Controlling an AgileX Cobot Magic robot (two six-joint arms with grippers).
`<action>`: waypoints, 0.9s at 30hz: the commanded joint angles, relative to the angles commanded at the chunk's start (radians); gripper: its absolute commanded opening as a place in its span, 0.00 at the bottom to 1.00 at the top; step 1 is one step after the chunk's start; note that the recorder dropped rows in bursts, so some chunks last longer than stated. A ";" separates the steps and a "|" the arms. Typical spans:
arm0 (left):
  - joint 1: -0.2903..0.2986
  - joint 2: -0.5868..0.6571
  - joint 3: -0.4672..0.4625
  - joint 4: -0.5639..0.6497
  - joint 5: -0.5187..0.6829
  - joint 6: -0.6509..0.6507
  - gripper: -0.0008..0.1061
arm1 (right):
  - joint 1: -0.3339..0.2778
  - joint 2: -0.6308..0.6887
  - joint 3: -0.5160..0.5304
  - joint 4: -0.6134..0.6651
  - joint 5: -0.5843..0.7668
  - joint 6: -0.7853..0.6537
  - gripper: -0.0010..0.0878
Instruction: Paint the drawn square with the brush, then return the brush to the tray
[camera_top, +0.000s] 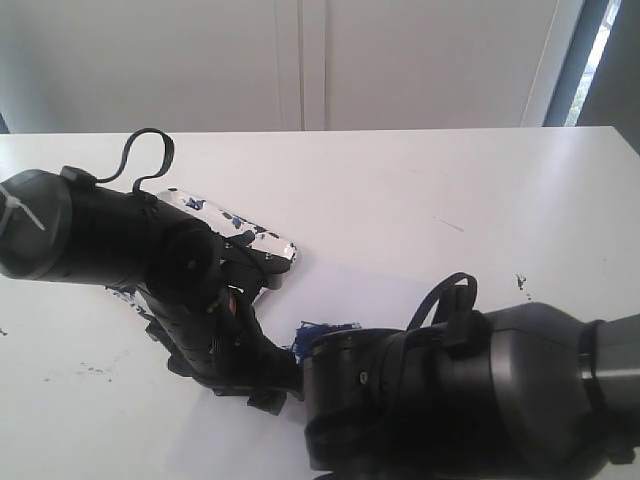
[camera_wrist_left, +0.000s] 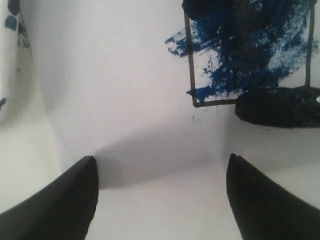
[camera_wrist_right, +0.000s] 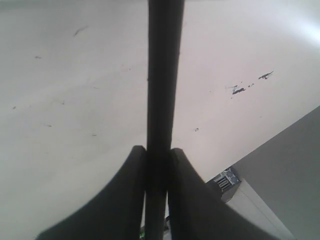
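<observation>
Right wrist view pretty much settles the grip: the right gripper (camera_wrist_right: 159, 150) has its jaws pinched narrow on the brush (camera_wrist_right: 165, 75), with the black shaft running straight out between them. The tip isn't visible there, so I can't say from that view where the bristles sit.

Meanwhile the left gripper (camera_wrist_left: 161, 159) is spread wide with nothing in it. It hangs over the paper sheet (camera_wrist_left: 125, 100), near the drawn square (camera_wrist_left: 250, 55). The square is mostly filled with dark blue, though patches toward the edge closest to the left gripper look white. My guess is we're late in the painting step, with the tray return not yet done. There's also a dark lump (camera_wrist_left: 280, 107) sitting on that same edge, and I can't tell if it's the brush head or part of the other arm.

Stuff I'd worry about:
- **Overspill:** blue already strays past the outline on one side, and more strokes there would make it worse.
- **Collision:** in the exterior view both arms are crammed together over the paper, so a swing toward the tray (camera_top: 270, 240) could knock them together.
- **Blocked tray:** the left arm covers a good part of that tray, leaving little room to lay a long brush down.
- **Drips:** a loaded tip carried across the table (camera_top: 420, 180) could drip.
- **Slipping:** the shaft is thin, so it might twist in the jaws.
</observation>
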 joint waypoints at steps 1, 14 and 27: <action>0.000 0.000 0.000 0.000 0.006 0.000 0.71 | -0.002 0.000 0.000 0.000 0.000 -0.008 0.01; 0.000 0.000 0.000 0.000 0.010 0.000 0.71 | -0.047 0.037 0.002 -0.030 0.000 -0.006 0.01; 0.000 0.000 0.000 0.000 0.010 0.000 0.71 | -0.111 0.044 0.002 -0.056 0.000 -0.002 0.01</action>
